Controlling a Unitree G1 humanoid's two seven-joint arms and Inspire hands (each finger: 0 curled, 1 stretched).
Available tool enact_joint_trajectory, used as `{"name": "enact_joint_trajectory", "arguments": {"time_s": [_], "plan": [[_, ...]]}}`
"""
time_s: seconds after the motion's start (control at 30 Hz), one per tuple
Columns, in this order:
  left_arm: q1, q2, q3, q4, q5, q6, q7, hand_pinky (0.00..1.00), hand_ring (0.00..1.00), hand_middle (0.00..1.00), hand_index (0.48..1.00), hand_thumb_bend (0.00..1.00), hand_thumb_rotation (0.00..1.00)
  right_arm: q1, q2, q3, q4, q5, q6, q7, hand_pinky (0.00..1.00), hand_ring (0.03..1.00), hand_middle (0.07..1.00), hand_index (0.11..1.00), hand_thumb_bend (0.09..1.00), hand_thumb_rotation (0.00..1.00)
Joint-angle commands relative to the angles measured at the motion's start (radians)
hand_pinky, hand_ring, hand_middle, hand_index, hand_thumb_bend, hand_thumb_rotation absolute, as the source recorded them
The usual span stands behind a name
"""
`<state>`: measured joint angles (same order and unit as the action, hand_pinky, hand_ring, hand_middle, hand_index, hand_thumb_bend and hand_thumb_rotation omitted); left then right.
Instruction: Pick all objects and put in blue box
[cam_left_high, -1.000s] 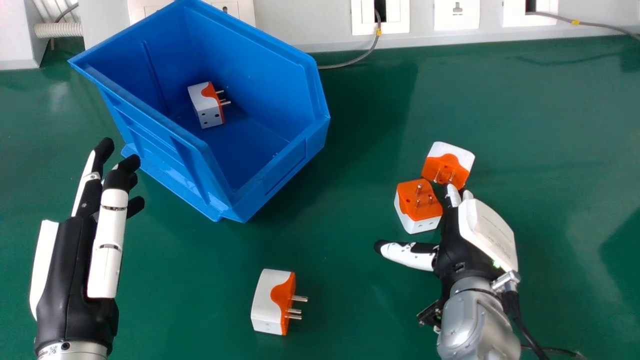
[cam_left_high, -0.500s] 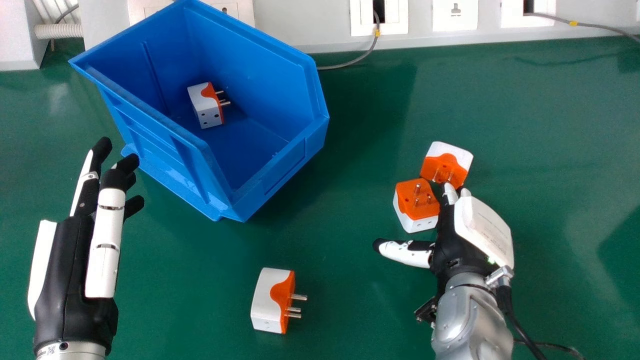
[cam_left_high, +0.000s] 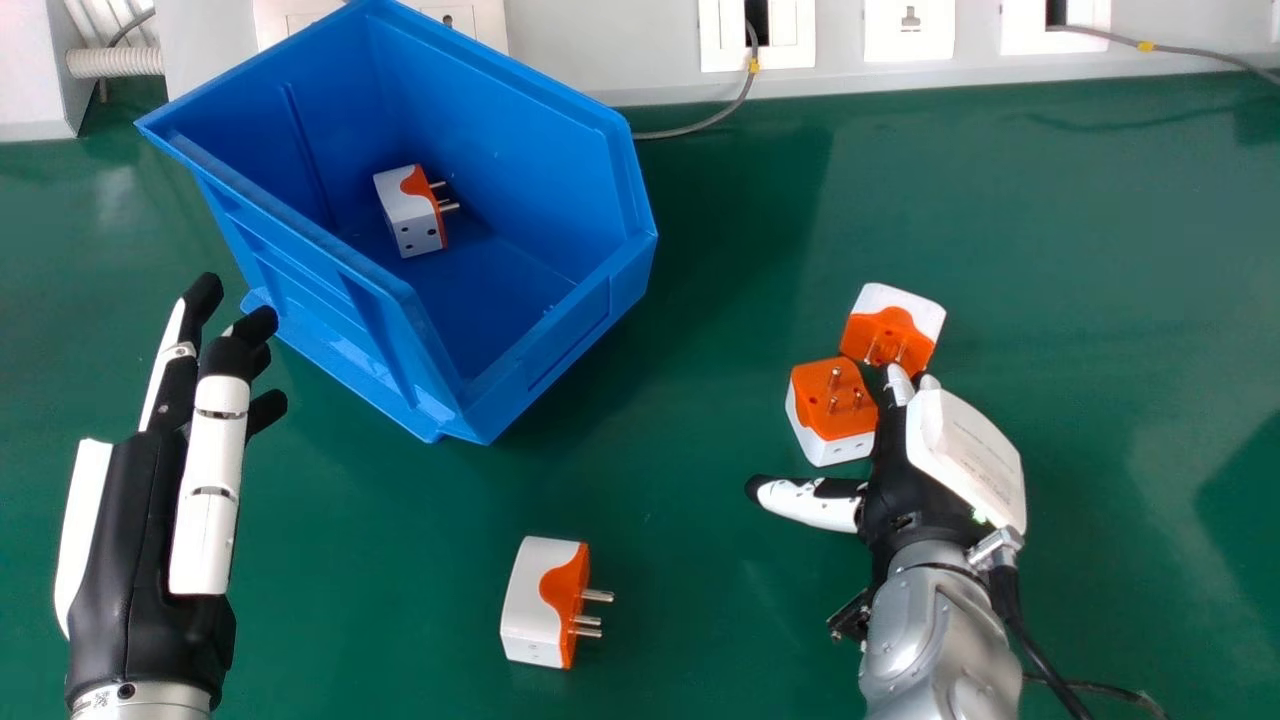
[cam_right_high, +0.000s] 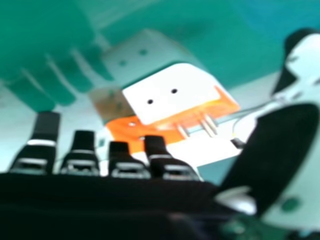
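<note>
Surface (cam_left_high: 1050, 230): green, with a pale wall panel (cam_left_high: 620, 60) along its far edge.
Right robot hand (cam_left_high: 905, 500): it is open wide, the thumb is stretched out to the left side and the fingers point forward; it holds nothing.
Near adapter (cam_left_high: 825, 400): it stands just beside the fingers of this hand, ahead of the thumb, with the orange face and the pins up.
Far adapter (cam_left_high: 905, 308): it is just beyond the fingertips and behind the near adapter; its orange face and pins are toward the robot. If the fingers touch it, I cannot tell.
Right hand view: two adapters lie partly one before the other, and one shows a white face with two dark holes.
Lone adapter (cam_left_high: 530, 605): it lies between the two hands, well apart from the others, with its pins to the right.
Blue box (cam_left_high: 490, 120): farther away to the left, near the wall panel, turned at an angle and open at the top.
Boxed adapter (cam_left_high: 408, 215): it is inside the blue box, on the bottom, with its pins to the right.
Left robot hand (cam_left_high: 140, 540): near the box, on the left side, open, almost straight fingers, nothing held.
Grey cable (cam_left_high: 700, 127): it comes down from a wall socket (cam_left_high: 720, 40) and runs behind the box.
</note>
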<state>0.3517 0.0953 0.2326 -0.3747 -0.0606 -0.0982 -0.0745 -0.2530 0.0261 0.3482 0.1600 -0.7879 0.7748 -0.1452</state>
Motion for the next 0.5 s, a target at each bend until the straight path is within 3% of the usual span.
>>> {"name": "enact_joint_trajectory", "arguments": {"time_s": [0.0, 0.27, 0.47], "plan": [[0.001, 0.009, 0.005, -0.018, -0.002, -0.008, 0.0, 0.88, 0.93, 0.91, 0.963, 0.44, 1.0, -0.017, 0.0, -0.001, 0.022, 0.022, -0.001, 0.005, 0.86, 0.95, 0.981, 0.931, 0.568, 0.39], [-0.004, 0.011, 0.003, -0.019, 0.0, 0.002, 0.001, 0.88, 0.93, 0.91, 0.963, 0.44, 1.0, -0.049, 0.006, -0.003, 0.072, 0.037, -0.009, -0.018, 0.86, 0.946, 0.978, 0.928, 0.562, 0.38], [-0.006, 0.012, 0.004, -0.012, -0.002, -0.004, -0.002, 0.88, 0.93, 0.91, 0.963, 0.44, 1.0, -0.102, 0.014, -0.001, 0.136, 0.041, 0.015, -0.025, 0.86, 0.941, 0.975, 0.926, 0.56, 0.37]]}}
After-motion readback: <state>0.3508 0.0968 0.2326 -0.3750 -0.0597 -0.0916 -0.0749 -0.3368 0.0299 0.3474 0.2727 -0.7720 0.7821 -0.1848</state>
